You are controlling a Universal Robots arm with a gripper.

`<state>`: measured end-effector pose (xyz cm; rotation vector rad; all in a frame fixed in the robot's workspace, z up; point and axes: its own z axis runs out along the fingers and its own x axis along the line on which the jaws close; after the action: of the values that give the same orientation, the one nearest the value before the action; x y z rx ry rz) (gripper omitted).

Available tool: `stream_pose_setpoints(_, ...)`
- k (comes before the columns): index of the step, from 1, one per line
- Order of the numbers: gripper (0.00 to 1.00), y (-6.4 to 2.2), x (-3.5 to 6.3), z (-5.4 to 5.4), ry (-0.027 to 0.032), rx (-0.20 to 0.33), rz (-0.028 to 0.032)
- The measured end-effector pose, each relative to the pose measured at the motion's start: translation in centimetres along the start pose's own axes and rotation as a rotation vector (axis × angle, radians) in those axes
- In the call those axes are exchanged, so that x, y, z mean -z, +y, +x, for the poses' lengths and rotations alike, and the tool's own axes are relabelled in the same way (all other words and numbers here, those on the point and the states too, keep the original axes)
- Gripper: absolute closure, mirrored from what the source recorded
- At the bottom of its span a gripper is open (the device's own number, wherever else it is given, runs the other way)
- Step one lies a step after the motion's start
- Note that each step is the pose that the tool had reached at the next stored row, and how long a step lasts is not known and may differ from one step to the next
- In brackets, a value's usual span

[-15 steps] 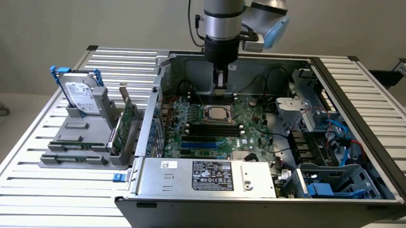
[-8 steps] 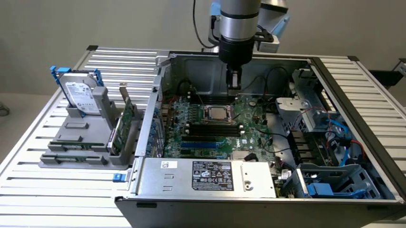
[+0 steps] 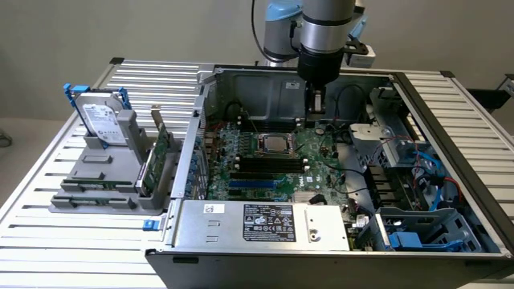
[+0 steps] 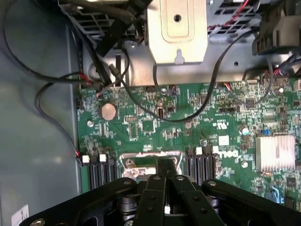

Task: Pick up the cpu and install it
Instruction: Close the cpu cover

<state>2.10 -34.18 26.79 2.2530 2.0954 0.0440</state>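
Hanging over case's [image 3: 257, 96] motherboard [image 3: 321, 162]: closed jaws

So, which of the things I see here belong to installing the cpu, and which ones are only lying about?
Belong to the job:
- cpu, apparently seated in the socket on the green board
- gripper, shut, hanging over the board near the socket

Only lying about:
- hard drive and green cards, standing in the grey rack outside the case
- power supply box

Exterior view: high, set back, angled down into the computer case [image 3: 257, 96]. Wrist view: close above its motherboard [image 4: 188, 122], the shared region.
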Motion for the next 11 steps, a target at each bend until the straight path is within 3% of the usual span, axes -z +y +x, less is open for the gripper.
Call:
stream_pose_setpoints(4,0.89,1.8,-0.11,0.1,0.0082,-0.001,0.0007)
stream_pose_setpoints(7,0.89,3.06,-0.27,0.2,0.01,-0.001,0.0028)
stream_pose_setpoints(11,0.89,3.27,-0.94,0.3,0.0102,-0.001,0.003)
